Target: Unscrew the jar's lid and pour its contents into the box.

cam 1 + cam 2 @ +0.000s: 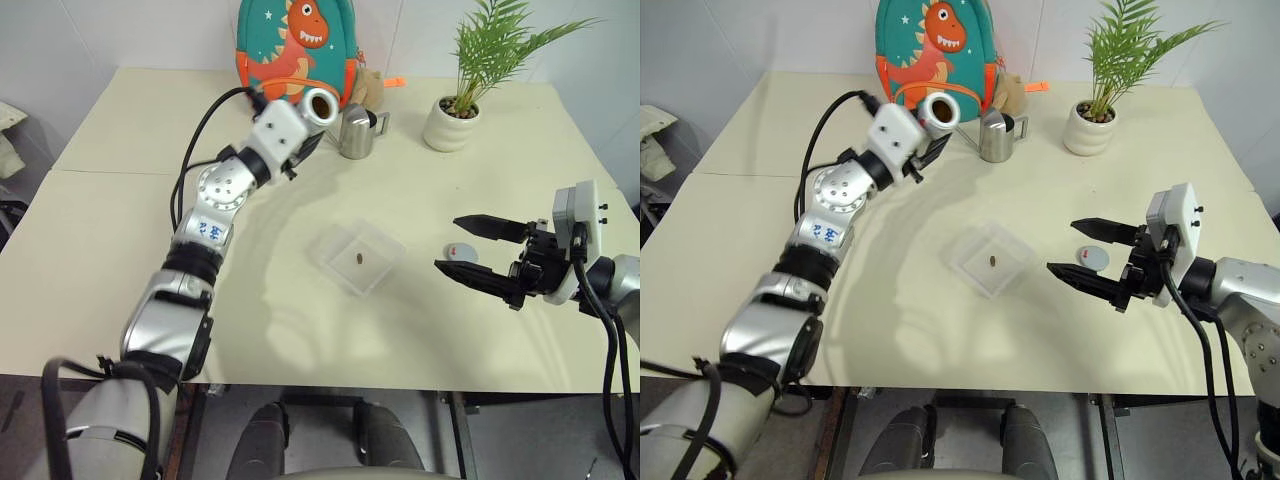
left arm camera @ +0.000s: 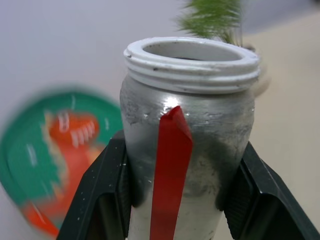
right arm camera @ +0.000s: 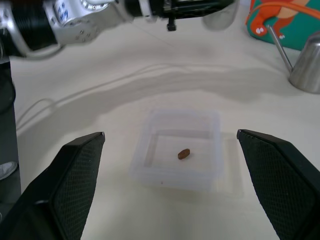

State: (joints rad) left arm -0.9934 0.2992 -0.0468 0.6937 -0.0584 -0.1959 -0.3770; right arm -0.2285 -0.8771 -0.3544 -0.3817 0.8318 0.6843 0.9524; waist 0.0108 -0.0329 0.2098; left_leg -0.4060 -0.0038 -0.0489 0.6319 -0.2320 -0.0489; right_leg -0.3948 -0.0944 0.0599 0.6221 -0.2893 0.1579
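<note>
- On the left side of the cream table (image 1: 120, 200), the left gripper (image 1: 312, 112) is raised above the far part of the tabletop, clamped on the jar (image 2: 187, 145).
- The jar is uncapped, and in the head views its open mouth faces the camera; it hangs in front of the dinosaur backpack (image 1: 297, 45).
- In the left wrist view the two black fingers (image 2: 102, 200) press against opposite sides of the grey-white jar, with its red label strip between them and the threaded rim bare above.
- Just to the right of the jar stands a shiny steel can (image 1: 357, 130) with a spout.
- In the middle of the table sits the clear box (image 1: 357, 260), and the small brown pellet (image 1: 358, 261) lies inside it, near its centre.
- Farther right and toward the back stands a white plant pot (image 1: 451, 124) with a green palm.
- A little to the right of the box, the lid (image 1: 461, 251) lies flat on the table, red mark up, well apart from the jar.
- The right gripper (image 1: 470, 248) is held level beside the box, its fingers spread wide and empty; in the head views the lid appears between the two fingers, on the table behind them.
</note>
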